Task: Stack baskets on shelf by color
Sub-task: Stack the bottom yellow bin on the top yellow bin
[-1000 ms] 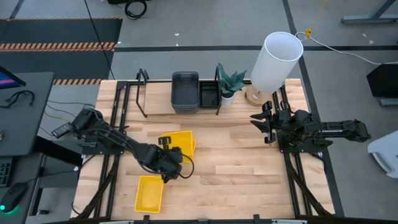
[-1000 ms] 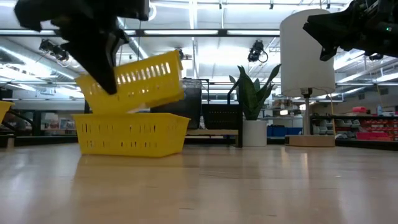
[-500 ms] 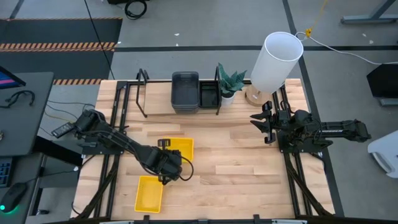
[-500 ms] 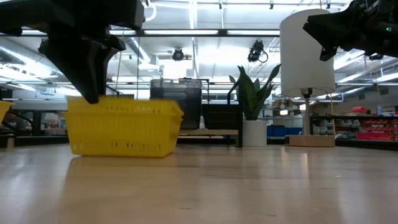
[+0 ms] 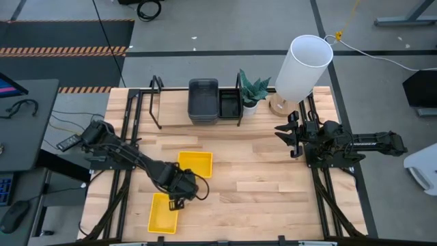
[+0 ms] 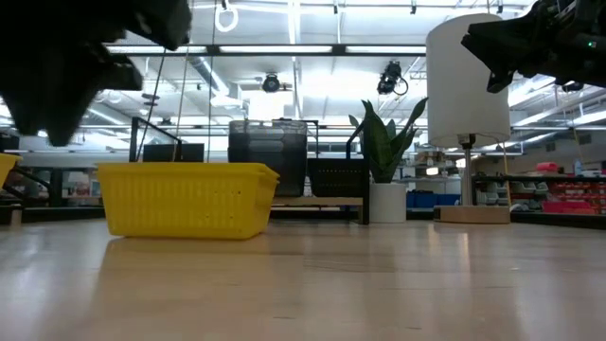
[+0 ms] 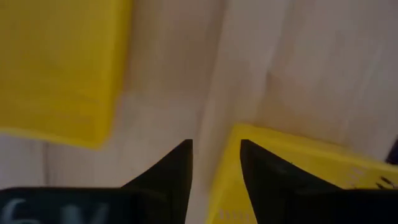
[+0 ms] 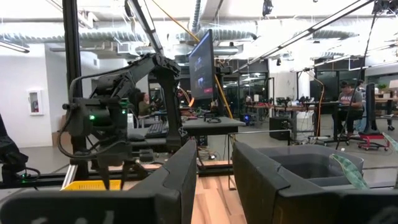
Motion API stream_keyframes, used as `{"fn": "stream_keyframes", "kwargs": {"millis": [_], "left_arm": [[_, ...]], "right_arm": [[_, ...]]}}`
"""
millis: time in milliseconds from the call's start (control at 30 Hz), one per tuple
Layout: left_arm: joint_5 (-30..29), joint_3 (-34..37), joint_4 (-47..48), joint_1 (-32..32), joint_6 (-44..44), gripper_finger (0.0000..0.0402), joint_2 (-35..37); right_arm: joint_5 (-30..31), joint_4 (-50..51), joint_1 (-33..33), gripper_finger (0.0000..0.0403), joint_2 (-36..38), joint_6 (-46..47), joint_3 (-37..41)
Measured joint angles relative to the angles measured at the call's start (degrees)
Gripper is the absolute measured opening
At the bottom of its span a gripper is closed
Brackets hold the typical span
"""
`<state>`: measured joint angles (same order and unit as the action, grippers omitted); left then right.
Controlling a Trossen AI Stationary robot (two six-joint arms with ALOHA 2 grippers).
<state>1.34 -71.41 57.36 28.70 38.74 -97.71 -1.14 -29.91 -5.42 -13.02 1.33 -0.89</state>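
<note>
Two yellow baskets sit nested one in the other on the table's middle left, level in the low view. A third yellow basket lies near the front edge. My left gripper hangs open, pointing down, over the gap between the stack and the lone basket, holding nothing. The shelf at the back carries dark grey baskets and a black mesh basket. My right gripper waits open at the table's right side.
A white cylinder on a wooden base and a small potted plant stand at the back right, beside the shelf. Bare wooden tabletop spreads between the yellow baskets and my right arm.
My left gripper has opened and let go of the upper yellow basket, which was tilted on the lower one and has dropped level into it. The gripper has then gone toward the table's near edge, turning at the wrist.
</note>
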Motion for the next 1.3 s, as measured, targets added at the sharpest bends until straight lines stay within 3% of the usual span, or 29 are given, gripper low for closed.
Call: {"fn": "stream_keyframes", "kwargs": {"millis": [333,667,1067,1167,1300], "left_arm": [[1.2,0.6,5.2,3.7,4.1,0.0119,0.0],[0.4,0.6,3.5,4.7,4.1,0.0119,-1.0],[-0.2,0.6,3.1,4.7,-2.0,0.0116,-5.4],[-1.6,0.6,2.9,4.7,-3.5,0.0102,-5.7],[-2.2,0.6,2.6,4.7,-3.9,0.0055,-5.9]], "right_arm": [[0.0,0.0,0.0,0.0109,0.0,0.0,0.0],[0.0,0.0,0.0,0.0109,0.0,0.0,0.0],[0.0,0.0,0.0,0.0109,0.0,0.0,0.0],[0.0,0.0,0.0,0.0109,0.0,0.0,0.0],[0.0,0.0,0.0,0.0109,0.0,0.0,0.0]]}}
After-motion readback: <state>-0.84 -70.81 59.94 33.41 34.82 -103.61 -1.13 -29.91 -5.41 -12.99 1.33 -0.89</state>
